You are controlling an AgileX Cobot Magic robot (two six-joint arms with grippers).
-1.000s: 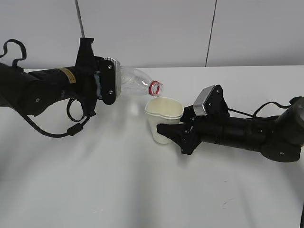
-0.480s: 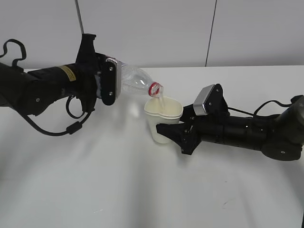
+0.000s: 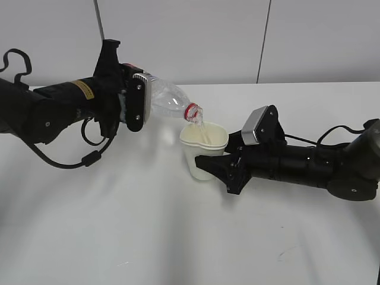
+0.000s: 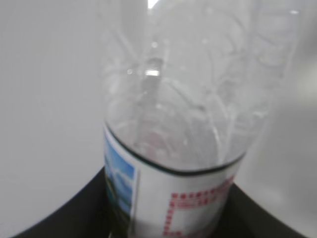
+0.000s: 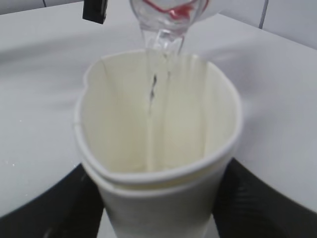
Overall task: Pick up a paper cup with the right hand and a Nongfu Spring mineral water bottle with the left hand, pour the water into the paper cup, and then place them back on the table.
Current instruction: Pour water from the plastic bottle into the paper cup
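Near the middle of the table, the left hand grips the bottle, tilted mouth-down over the cup. The right hand squeezes the cup, denting its rim. Water seems to stream in.

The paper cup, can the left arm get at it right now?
Probably not: the left gripper is shut on the tilted water bottle, and the right gripper already clamps the paper cup.
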